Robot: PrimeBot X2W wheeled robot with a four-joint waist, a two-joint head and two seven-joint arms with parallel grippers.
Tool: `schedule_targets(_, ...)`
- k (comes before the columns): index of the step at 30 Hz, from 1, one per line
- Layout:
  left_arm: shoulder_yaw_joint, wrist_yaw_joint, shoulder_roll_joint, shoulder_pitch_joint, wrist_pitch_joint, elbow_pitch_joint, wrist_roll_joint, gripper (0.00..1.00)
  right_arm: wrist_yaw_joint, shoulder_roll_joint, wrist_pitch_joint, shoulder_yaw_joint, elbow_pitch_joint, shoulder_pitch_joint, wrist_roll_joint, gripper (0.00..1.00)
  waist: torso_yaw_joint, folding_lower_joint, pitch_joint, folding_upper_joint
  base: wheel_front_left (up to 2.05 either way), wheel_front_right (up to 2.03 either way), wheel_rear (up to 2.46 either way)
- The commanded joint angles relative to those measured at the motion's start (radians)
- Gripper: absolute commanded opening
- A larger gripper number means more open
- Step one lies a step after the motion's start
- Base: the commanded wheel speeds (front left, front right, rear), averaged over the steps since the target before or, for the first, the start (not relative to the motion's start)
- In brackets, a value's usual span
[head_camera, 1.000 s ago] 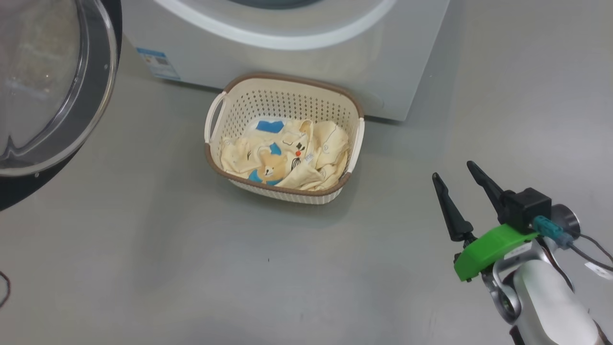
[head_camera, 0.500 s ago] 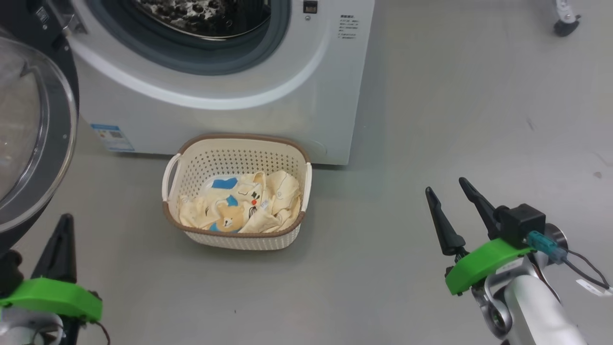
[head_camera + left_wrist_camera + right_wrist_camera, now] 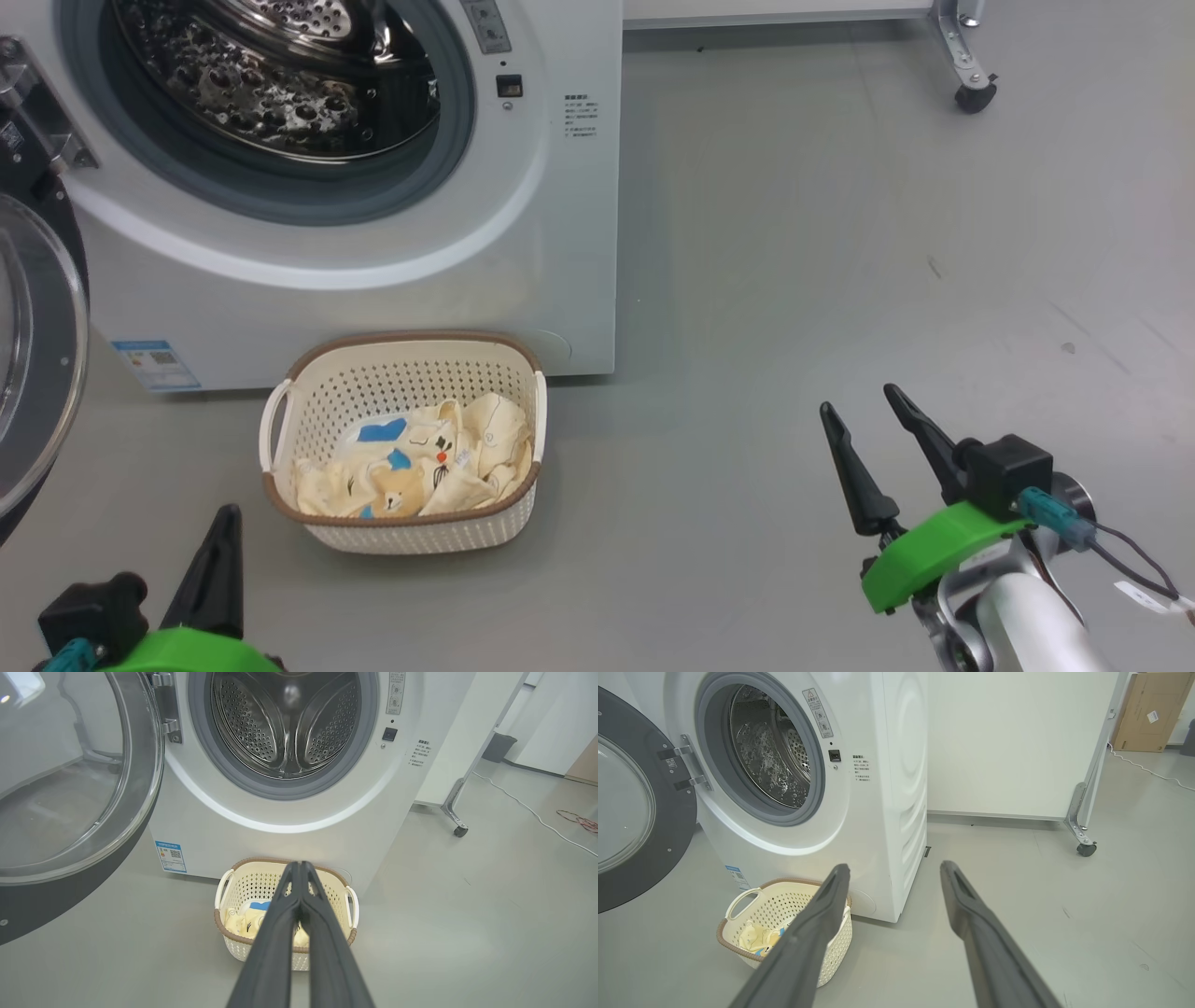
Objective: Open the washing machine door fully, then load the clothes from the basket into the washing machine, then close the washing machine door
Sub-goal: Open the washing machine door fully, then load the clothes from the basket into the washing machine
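Observation:
The white washing machine (image 3: pixel 355 308) (image 3: pixel 289 844) (image 3: pixel 878 812) stands with its drum exposed. Its black-rimmed glass door (image 3: pixel 37 364) (image 3: pixel 70 788) (image 3: pixel 635 812) is swung wide to the left. On the floor against the machine's front sits the cream basket (image 3: pixel 401 537) (image 3: pixel 233 891) (image 3: pixel 742 900), holding pale yellow clothes (image 3: pixel 420 462) (image 3: pixel 243 921) (image 3: pixel 756 938) with blue patches and a teddy bear print. At the lower left my left gripper (image 3: pixel 224 523) (image 3: pixel 299 865) is shut and empty, short of the basket. My right gripper (image 3: pixel 859 415) (image 3: pixel 894 870) hangs open and empty to the basket's right.
A white partition on a castor wheel (image 3: pixel 971 93) (image 3: pixel 1085 848) stands behind and right of the machine. A cardboard box (image 3: pixel 1148 711) and a floor cable (image 3: pixel 528 807) lie farther right. Grey floor spreads to the right of the basket.
The head camera has tilted up, so the drum opening came into view and the basket slid down the picture. The left gripper now shows at the lower left. Both grippers kept their states.

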State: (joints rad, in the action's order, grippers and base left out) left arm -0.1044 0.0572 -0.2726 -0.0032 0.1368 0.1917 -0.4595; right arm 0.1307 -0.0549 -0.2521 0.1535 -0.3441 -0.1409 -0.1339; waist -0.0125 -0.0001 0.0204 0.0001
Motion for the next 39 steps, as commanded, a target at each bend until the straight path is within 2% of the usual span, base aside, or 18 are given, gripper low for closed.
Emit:
schedule_targets(1,0.037,-0.007,-0.016,-0.028,0.011,-0.038,-0.004,0.0,0.0,0.004,-0.01,0.021,0.038,-0.024,-0.006,1.0,-0.016,0.0001,-0.013,-0.0001,0.0,0.0,0.0)
schedule_targets(7,0.028,-0.011,0.012,0.014,0.032,-0.071,-0.019,0.0,0.0,0.004,-0.01,0.02,0.056,-0.022,-0.029,1.0,-0.04,0.0001,-0.022,-0.0001,0.0,0.0,0.0)
schedule_targets(13,0.016,-0.007,0.013,0.044,0.065,-0.091,-0.006,0.0,0.0,0.005,-0.01,0.025,0.059,-0.02,-0.03,1.0,-0.053,0.0001,-0.026,-0.0001,0.0,0.0,0.0)
schedule_targets(14,0.015,-0.005,0.015,0.047,0.071,-0.094,-0.007,0.19,0.0,0.005,-0.01,0.025,0.06,-0.019,-0.029,1.0,-0.053,0.0001,-0.026,-0.0001,0.0,0.0,0.0)
schedule_targets(15,0.014,-0.003,0.017,0.049,0.077,-0.096,-0.007,0.47,0.0,0.005,-0.01,0.025,0.06,-0.019,-0.028,1.0,-0.054,0.0001,-0.026,-0.0001,0.0,0.0,0.0)
schedule_targets(16,0.013,-0.003,0.018,0.051,0.081,-0.098,-0.004,0.96,0.0,0.005,-0.01,0.025,0.061,-0.018,-0.027,1.0,-0.054,0.0001,-0.026,-0.0001,0.0,0.0,0.0)
schedule_targets(17,0.011,-0.002,0.018,0.053,0.085,-0.099,-0.001,1.0,0.0,0.005,-0.01,0.024,0.061,-0.017,-0.026,1.0,-0.053,0.0001,-0.026,-0.0001,0.0,0.0,0.0)
schedule_targets(39,-0.012,0.01,0.036,0.038,0.119,-0.059,0.029,1.0,0.0,0.005,-0.01,0.024,0.051,-0.014,-0.023,1.0,-0.041,0.0001,-0.022,-0.0001,0.0,0.0,0.0)
